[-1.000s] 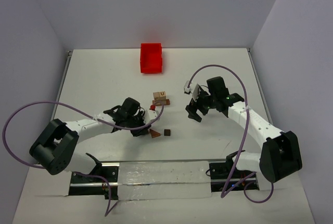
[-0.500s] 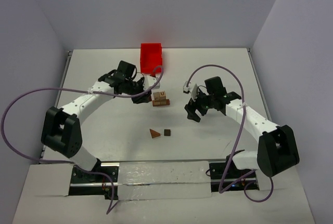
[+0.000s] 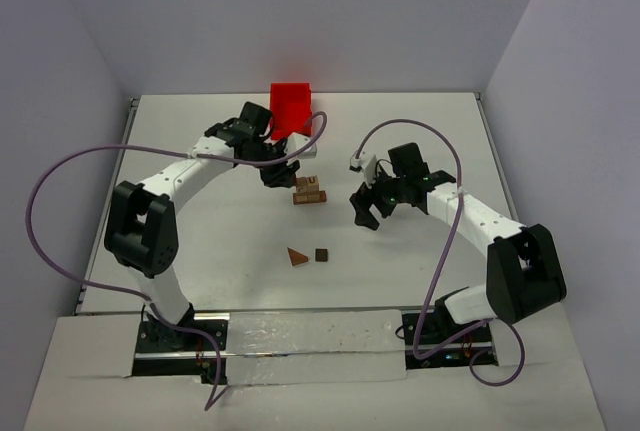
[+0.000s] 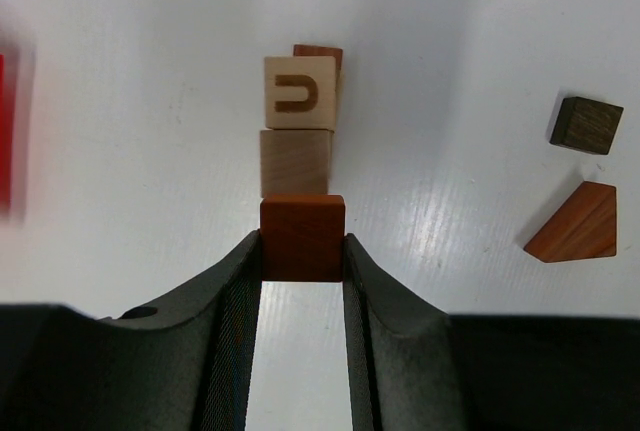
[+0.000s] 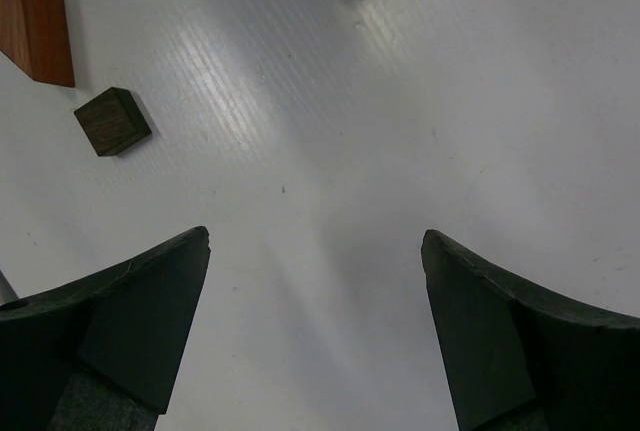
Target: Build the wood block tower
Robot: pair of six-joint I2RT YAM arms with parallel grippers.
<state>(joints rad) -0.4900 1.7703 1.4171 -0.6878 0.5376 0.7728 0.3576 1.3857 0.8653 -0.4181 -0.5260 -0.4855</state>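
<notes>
So the left claw (image 4: 302,247) is clamped on a flat red-brown block (image 4: 302,238), one finger pressed on each side of it. It's got the block right up by the tower (image 3: 308,191), on the side facing the left arm. In the left wrist view the block's edge lines up against the plain cube (image 4: 295,161), but honestly I can't tell if it's touching it or hanging a bit above.

The tower sits around the middle of the table (image 3: 200,211), between the two arms and a little way in front of the bin. What I can make out of it: a plain tan cube, a tan U cube (image 4: 300,92) with the letter burned into its face, and a sliver of something reddish-brown (image 4: 318,51) poking out past that one. The top view is too small to sort out the layers.

The right claw (image 5: 315,251) is wide apart with nothing in it, hanging over bare table just to the right of the tower.

Two loose pieces lie closer to the arm bases, well apart from the tower: a reddish-brown wedge (image 3: 296,257) and a dark cube (image 3: 322,254), just beside each other with a small gap. Neither claw is touching them. The bin is at the far edge of the table.
</notes>
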